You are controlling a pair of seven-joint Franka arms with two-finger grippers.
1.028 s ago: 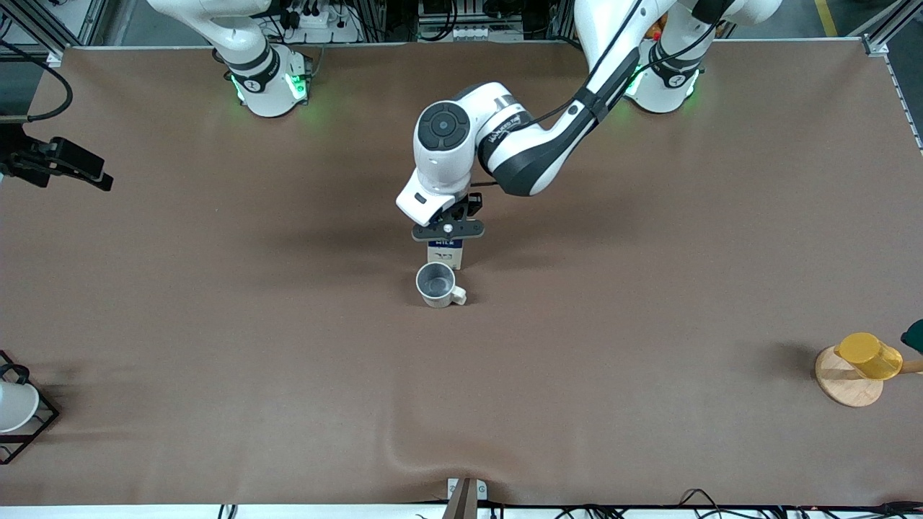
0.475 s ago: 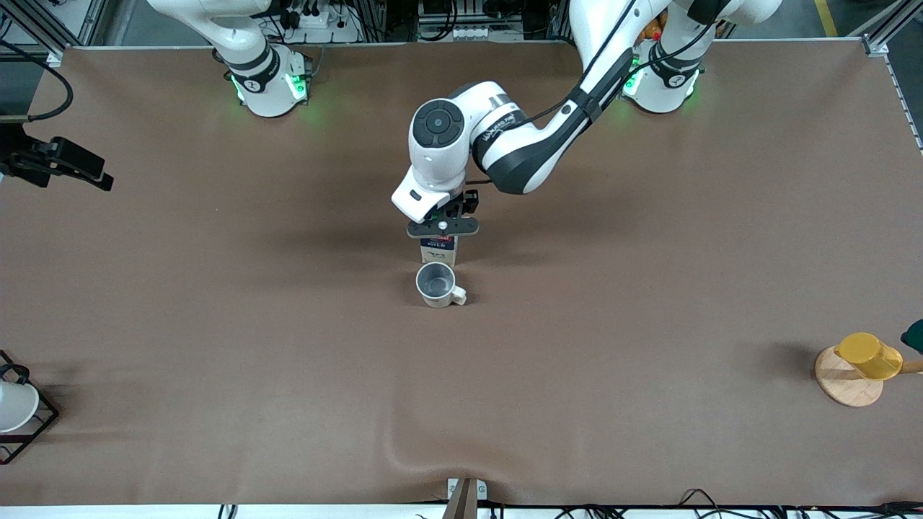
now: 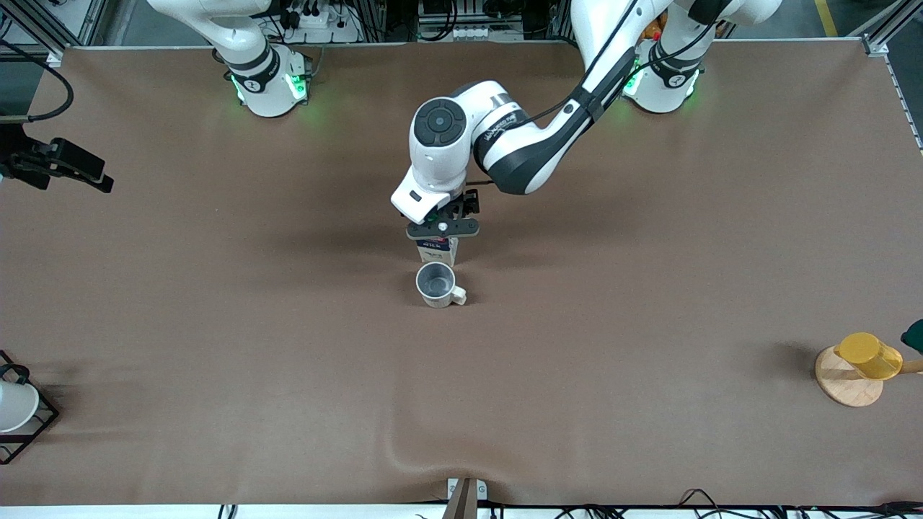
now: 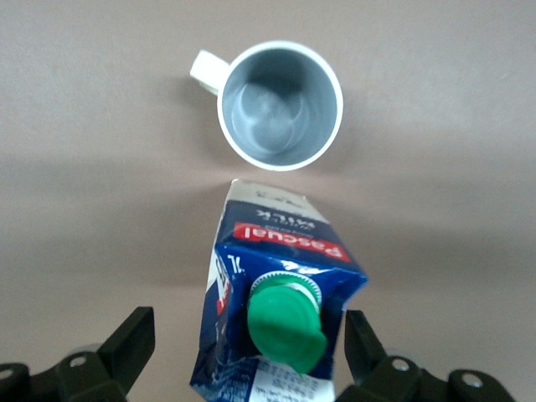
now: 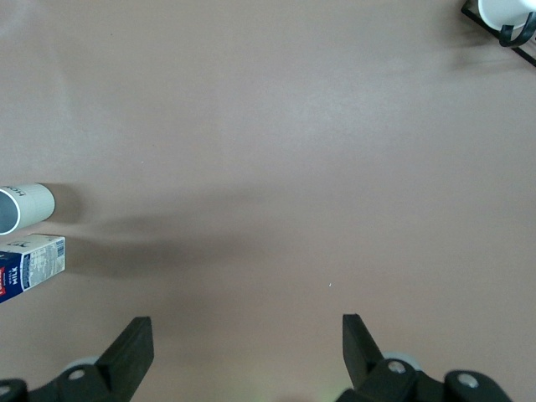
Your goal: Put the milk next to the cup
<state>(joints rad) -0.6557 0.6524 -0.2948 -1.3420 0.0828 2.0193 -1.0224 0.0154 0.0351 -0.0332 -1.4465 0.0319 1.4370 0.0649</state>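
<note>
The milk [image 3: 437, 252], a dark blue and white carton with a green cap, stands on the table just farther from the front camera than the cup [image 3: 436, 282], a small gap between them. The cup is a cream-white mug with a grey inside, its handle toward the left arm's end. My left gripper [image 3: 442, 229] is over the milk, open, its fingers on either side of the carton top [image 4: 276, 251] with a gap at one side. The cup [image 4: 280, 105] shows past the carton. My right gripper [image 5: 247, 335] is open and empty above bare table; it waits.
A yellow cup [image 3: 869, 355] hangs on a wooden stand [image 3: 847, 389] near the left arm's end. A white cup in a black wire rack [image 3: 14, 407] stands at the right arm's end, also in the right wrist view [image 5: 507, 12]. The table cover has a ridge [image 3: 418, 454] near the front edge.
The left gripper and the milk under it have shifted slightly toward the right arm's end of the table. The cup has not moved.
</note>
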